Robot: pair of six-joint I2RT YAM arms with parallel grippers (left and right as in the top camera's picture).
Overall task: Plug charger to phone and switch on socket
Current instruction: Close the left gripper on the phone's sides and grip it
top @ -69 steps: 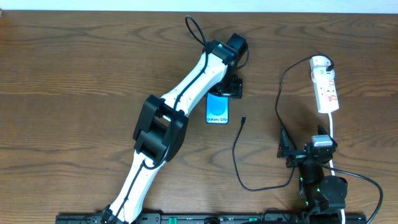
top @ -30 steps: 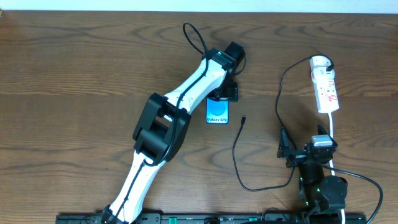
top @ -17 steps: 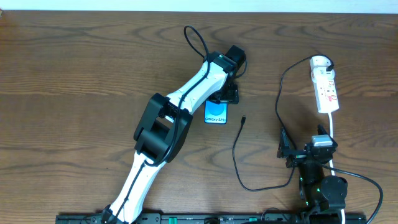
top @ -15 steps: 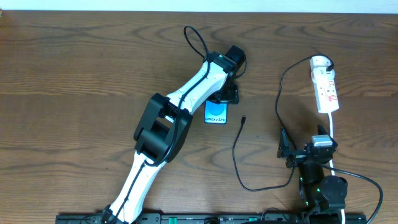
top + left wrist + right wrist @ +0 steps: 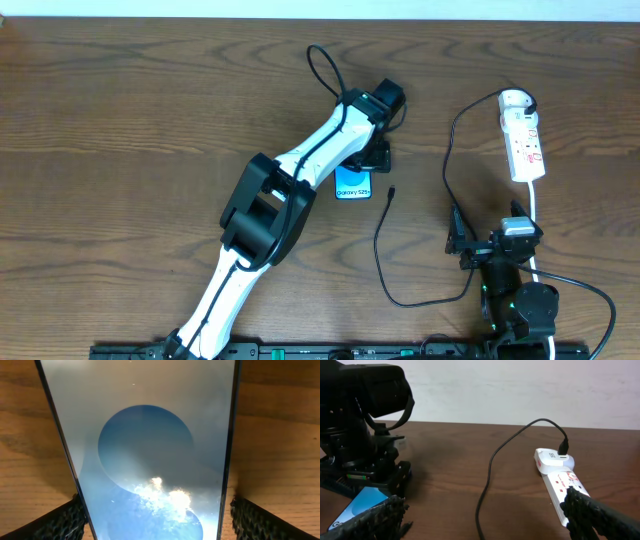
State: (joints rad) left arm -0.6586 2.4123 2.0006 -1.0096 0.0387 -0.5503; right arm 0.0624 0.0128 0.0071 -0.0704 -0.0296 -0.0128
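Brown wooden table seen from above, two robot arms reaching in from the near edge. White-and-black left arm stretched diagonally toward the centre, its left gripper spread wide and clamped across the phone, one ribbed black fingertip against each long edge. Phone near the table's centre, screen up, blue and cyan swirl, small dark lettering at the near end reading "Galaxy S25+". Seemingly tilted in the right wrist view, far end tucked under the gripper; hard to tell whether lifted clear of the wood.

Just right of the phone, not touching it, the small black plug tip of the charger cable. Thin black cable curving toward the near edge, looping right, then running up past the right arm to a black plug seated in the rounded far end of the power strip.

Power strip narrow and white, lying at the far right, red switches and red print along the top, print too small to read. Thicker white cord leading from its near end toward the right arm.

Right gripper near the right front, well apart from phone and plug tip, jaws fully apart and holding nothing. Pale wall behind the table.
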